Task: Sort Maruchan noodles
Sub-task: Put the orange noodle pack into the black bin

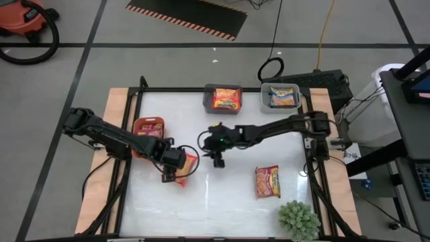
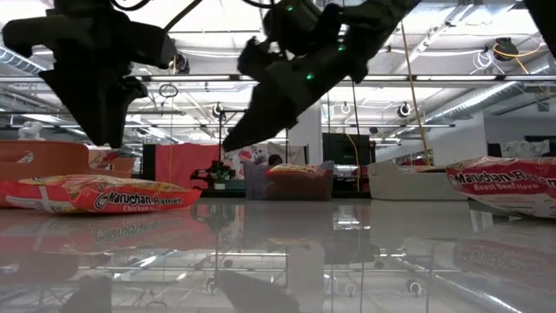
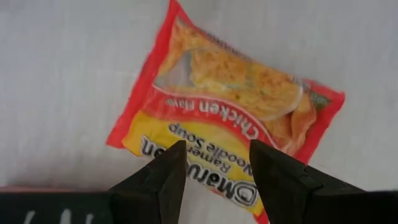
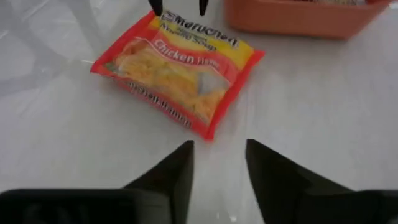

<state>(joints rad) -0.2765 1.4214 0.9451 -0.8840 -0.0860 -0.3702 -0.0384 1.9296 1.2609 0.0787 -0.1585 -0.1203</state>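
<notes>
A red-trimmed chicken ramen packet (image 3: pixel 224 118) lies flat on the white bench (image 1: pixel 222 202), near the left edge, just in front of the red bin (image 1: pixel 149 129). The left hand (image 1: pixel 172 169) hangs right over the packet's label end, its two dark fingers (image 3: pixel 163 180) parted and straddling the print; nothing is pinched between them, and I cannot tell whether the tips touch the wrapper. The red bin at the bench's left edge already has a packet in it.

The right hand (image 1: pixel 218 158) hovers near the middle of the bench, a little apart from that same packet, fingers (image 4: pixel 180 168) spread and holding nothing, with only bare bench between them.

A second packet, a beef one (image 1: pixel 267 181), lies flat toward the right edge of the bench, well apart from both hands. Along the far edge stand a grey bin (image 1: pixel 222 98) with an orange packet inside and a white bin (image 1: pixel 281 96) holding a blue-trimmed one. A small green plant (image 1: pixel 299 220) sits at the near right corner.
</notes>
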